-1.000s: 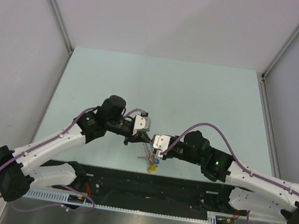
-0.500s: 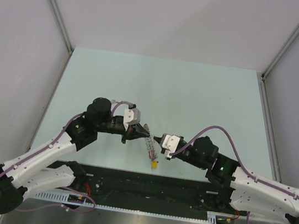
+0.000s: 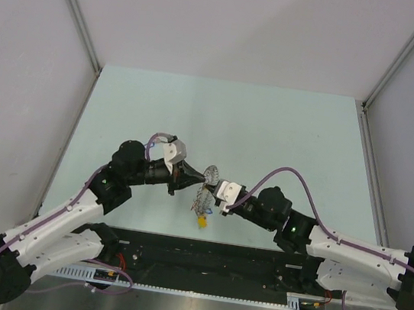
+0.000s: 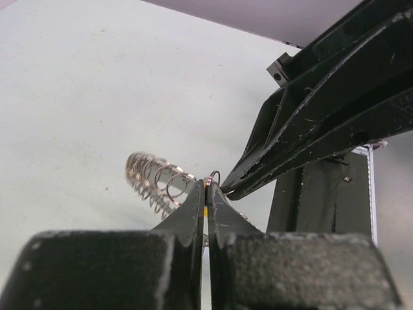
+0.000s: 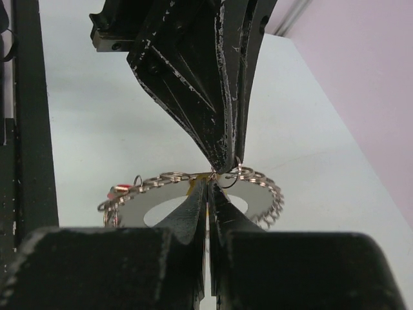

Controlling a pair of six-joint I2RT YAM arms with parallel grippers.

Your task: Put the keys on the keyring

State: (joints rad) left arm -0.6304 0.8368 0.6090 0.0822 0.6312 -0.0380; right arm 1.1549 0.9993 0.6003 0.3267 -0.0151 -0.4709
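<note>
The keyring (image 3: pixel 202 195), a grey disc fringed with small metal rings, hangs between both grippers above the table. It also shows in the right wrist view (image 5: pixel 258 201) and in the left wrist view (image 4: pixel 155 181). My left gripper (image 3: pixel 202 177) is shut on the keyring's rim by a small ring (image 4: pixel 214 175). My right gripper (image 3: pixel 214 184) is shut on a thin key with a yellow tag (image 5: pixel 193 188), its tip touching the rim right under the left fingertips (image 5: pixel 222 155). A yellow tag (image 3: pixel 202 220) dangles below the keyring. The blue-tagged key is just visible beside it.
A red tag (image 5: pixel 119 189) sits on the keyring's left rim. The pale green table (image 3: pixel 272 133) stretches behind the grippers. A black rail (image 3: pixel 200 256) runs along the near edge between the arm bases. Grey walls stand at both sides.
The left gripper carried the keyring up a little. The right gripper drew apart half a second ago, then came back up to the keyring's rim.
</note>
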